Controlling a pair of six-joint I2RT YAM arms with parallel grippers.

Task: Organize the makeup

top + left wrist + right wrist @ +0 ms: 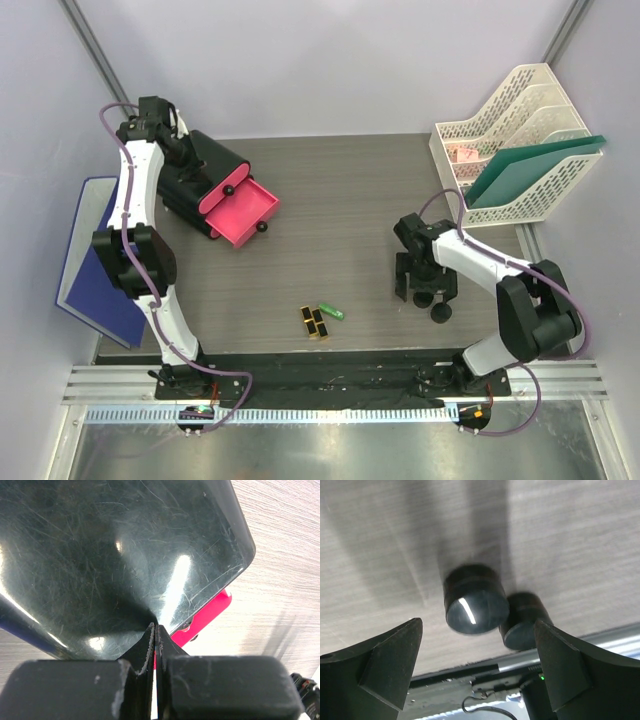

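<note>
Black round compacts [476, 599] sit near the table's [340, 190] front edge under the wide-open, empty right gripper [478, 640]; the left gripper [155, 629] is squeezed shut, empty.

The left arm [133, 195] rises from its near-left base, folds at the elbow and stretches up to the far left. The left end effector [155, 628] points down with its jaws pressed together. The right arm [478, 260] bends at a raised elbow on the right and reaches leftward. The right end effector [424, 283] is aimed downward, jaws spread wide.
</note>
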